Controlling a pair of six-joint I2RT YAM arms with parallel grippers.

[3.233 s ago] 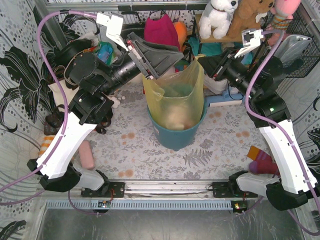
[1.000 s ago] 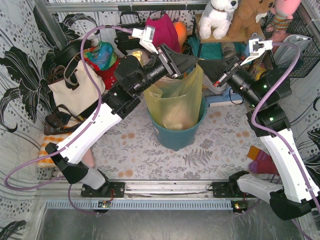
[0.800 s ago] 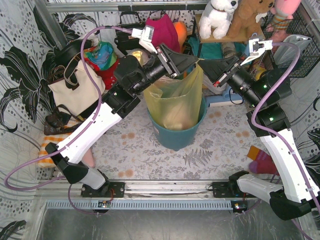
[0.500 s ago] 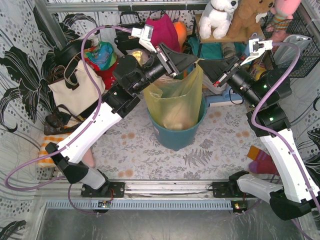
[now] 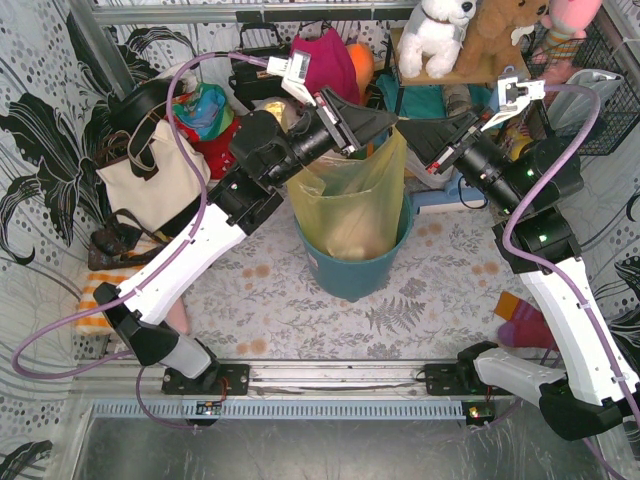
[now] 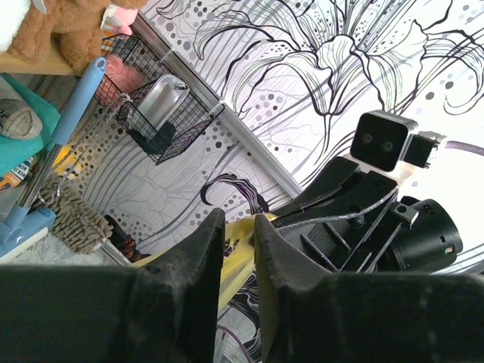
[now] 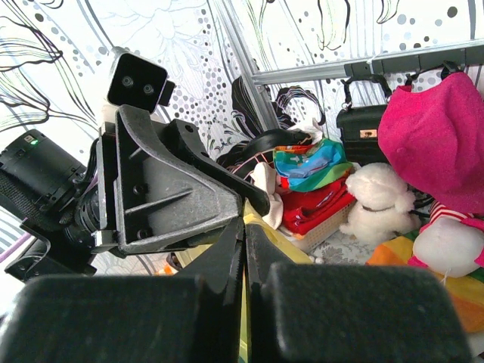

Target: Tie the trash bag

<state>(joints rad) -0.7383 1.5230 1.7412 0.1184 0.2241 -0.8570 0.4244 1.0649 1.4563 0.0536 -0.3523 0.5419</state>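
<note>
Above the far rim of the teal bin (image 5: 350, 278), the left gripper (image 6: 238, 219) has its two dark fingers (image 6: 189, 265) drawn in to a narrow gap, and a strip of yellow film runs through that gap, so it appears to be pinching the bag's top edge. The right gripper (image 7: 243, 223) meets it nose to nose over the bin's far-right side. Its jaws are closed to a thin slit with a sliver of the same yellow plastic caught between them.

The trash bag (image 5: 350, 195) stands upright inside the bin, and its translucent yellow-green walls rise well above the bin's rim. Its far-right corner is lifted into a peak where the two grippers meet. Crumpled white paper (image 5: 350, 238) shows through the film, low down inside the bin. Left of the bin, a cream tote bag (image 5: 150, 185) with dark straps rests against the patterned wall. Beyond the bin, a white plush toy (image 5: 437, 35) sits on a shelf.
</note>
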